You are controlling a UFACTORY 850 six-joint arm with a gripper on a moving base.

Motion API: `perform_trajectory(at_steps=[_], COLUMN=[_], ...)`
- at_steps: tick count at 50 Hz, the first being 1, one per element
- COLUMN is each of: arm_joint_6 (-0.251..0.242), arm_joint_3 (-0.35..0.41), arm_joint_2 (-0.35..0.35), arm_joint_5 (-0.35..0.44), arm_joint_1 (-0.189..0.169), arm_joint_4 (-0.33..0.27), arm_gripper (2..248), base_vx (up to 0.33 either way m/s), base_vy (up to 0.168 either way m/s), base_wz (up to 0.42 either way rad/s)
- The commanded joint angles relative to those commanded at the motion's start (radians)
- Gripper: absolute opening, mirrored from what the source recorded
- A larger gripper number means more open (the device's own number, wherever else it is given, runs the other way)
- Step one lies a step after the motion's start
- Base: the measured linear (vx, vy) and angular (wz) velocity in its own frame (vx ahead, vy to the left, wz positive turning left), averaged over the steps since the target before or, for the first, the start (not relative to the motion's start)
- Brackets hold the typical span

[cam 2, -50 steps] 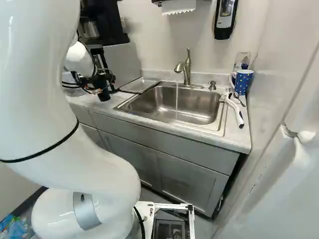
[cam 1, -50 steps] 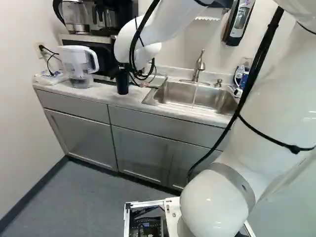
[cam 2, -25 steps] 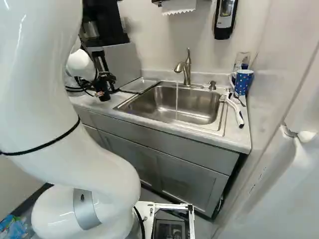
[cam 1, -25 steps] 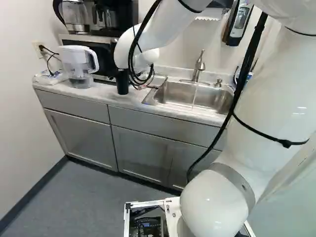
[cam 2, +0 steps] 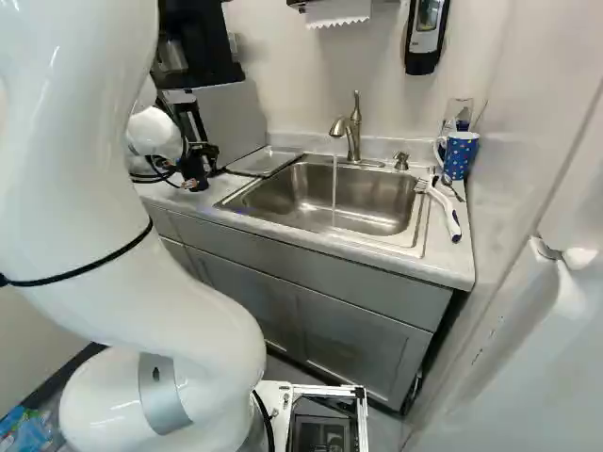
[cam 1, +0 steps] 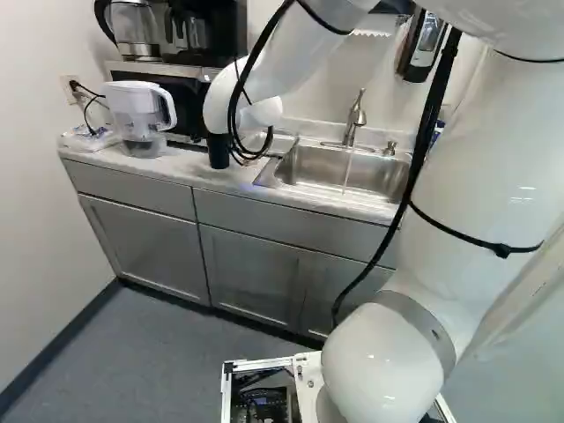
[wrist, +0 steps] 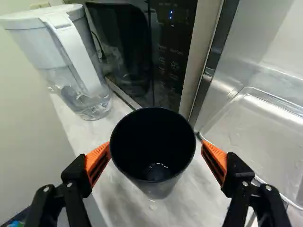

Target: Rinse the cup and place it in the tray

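Wrist view | tool [wrist: 155, 145] stood open astride black cup [wrist: 158, 188] | pre-rinse pickup, apparently | next needed closing, lifting toward faucet [cam 2: 354, 137]

White rounded arm [cam 1: 480, 159], thick black cable [cam 1: 429, 115], grey joint band [cam 2: 160, 395]. Ribbed orange pads [wrist: 96, 159], silver screws [wrist: 46, 188].

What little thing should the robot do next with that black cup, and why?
Probably close the gripper on the cup: its orange pads stand on opposite sides of it, a gap shows beside one of them, and water is running from the tap.
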Motion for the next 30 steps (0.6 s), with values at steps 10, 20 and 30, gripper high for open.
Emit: perform_trajectory(at_steps=[10,20,30], arm_joint_6=[0.000,0.000,0.000], arm_joint_3=[0.018,0.041,0.070], arm_joint_2=[-0.005,-0.004,0.002], arm_joint_5=[0.053,0.106,0.160], arm_joint_1=[0.004,0.008,0.010], arm_joint_4=[0.000,0.000,0.000], arm_gripper=[247,247,247], base_vx=[0.000,0.000,0.000], base_vy=[0.000,0.000,0.000], base_wz=[0.000,0.000,0.000])
